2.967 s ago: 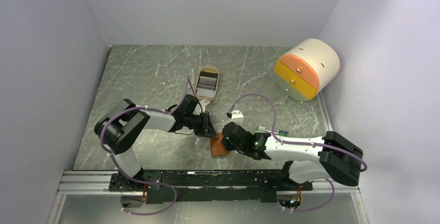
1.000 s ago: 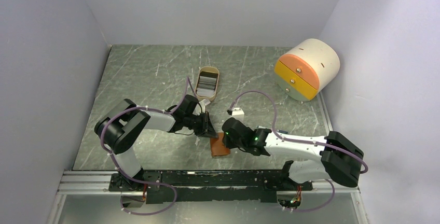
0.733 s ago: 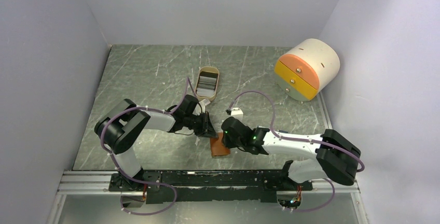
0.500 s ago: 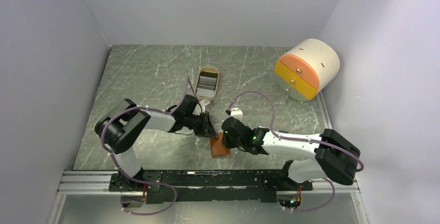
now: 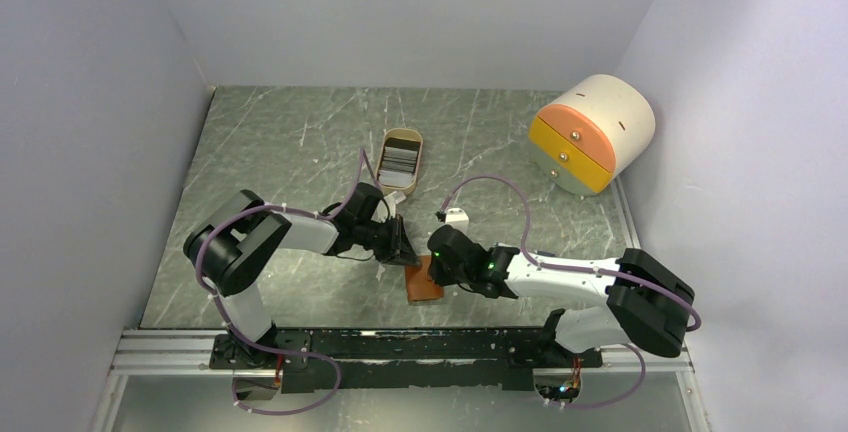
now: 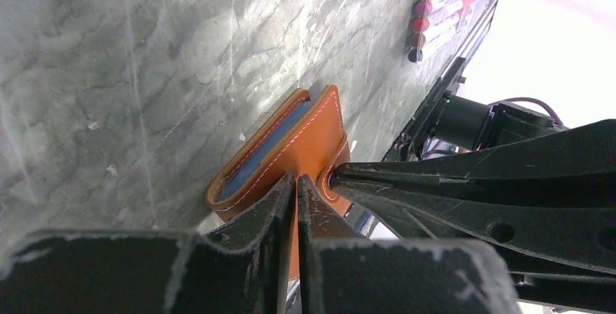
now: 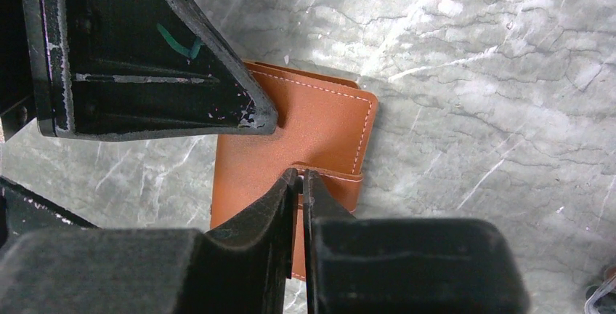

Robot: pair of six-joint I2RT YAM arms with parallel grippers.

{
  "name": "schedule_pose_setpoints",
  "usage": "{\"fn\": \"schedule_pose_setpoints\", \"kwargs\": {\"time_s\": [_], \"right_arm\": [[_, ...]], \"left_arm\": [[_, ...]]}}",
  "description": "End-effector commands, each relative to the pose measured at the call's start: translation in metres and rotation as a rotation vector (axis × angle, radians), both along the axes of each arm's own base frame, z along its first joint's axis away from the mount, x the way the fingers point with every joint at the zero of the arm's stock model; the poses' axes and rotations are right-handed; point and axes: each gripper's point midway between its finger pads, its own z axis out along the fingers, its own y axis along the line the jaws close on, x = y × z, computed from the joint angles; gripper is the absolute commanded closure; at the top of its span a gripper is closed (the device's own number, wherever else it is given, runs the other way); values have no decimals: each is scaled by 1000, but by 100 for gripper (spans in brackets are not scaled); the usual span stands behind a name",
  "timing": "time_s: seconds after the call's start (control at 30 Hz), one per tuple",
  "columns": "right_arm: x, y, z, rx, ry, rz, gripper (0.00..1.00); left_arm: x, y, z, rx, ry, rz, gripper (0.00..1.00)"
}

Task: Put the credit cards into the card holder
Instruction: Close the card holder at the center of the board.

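Note:
The brown card holder (image 5: 424, 283) lies closed on the table between both grippers. In the left wrist view it (image 6: 301, 139) shows a blue card edge (image 6: 263, 153) inside its fold. My left gripper (image 6: 296, 180) is shut, with its tips pinching the holder's edge; it also shows in the top view (image 5: 402, 249). My right gripper (image 7: 301, 174) is shut on the end of the holder's strap (image 7: 335, 179), and it shows in the top view (image 5: 438, 264). Grey-white credit cards (image 5: 399, 160) stand in a small tan tray.
The tan tray (image 5: 415, 142) sits behind the left gripper. A round cream drawer unit (image 5: 592, 132) with orange and yellow fronts stands at the back right. Coloured pens (image 6: 444, 9) lie on the table to the right, behind the right arm.
The right gripper has edged slightly left onto the holder since three seconds ago. Over the last second almost nothing moved. The left gripper has stayed in place.

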Motion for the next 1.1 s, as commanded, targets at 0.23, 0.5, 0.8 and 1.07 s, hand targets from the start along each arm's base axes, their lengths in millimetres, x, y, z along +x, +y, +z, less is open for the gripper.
{"fn": "schedule_pose_setpoints", "kwargs": {"time_s": [0.23, 0.5, 0.8, 1.07], "right_arm": [[-14, -5, -10, -82, -2, 24, 90], [-23, -6, -19, -133, 3, 35, 90], [-38, -12, -28, -194, 4, 44, 90], [-45, -14, -27, -243, -22, 50, 91]], "left_arm": [[-12, 11, -28, 81, 47, -8, 87], [-12, 11, -30, 89, 52, -8, 87], [-13, 13, -35, 103, 62, -5, 87], [-14, 16, -42, 128, 71, -1, 87]]}}
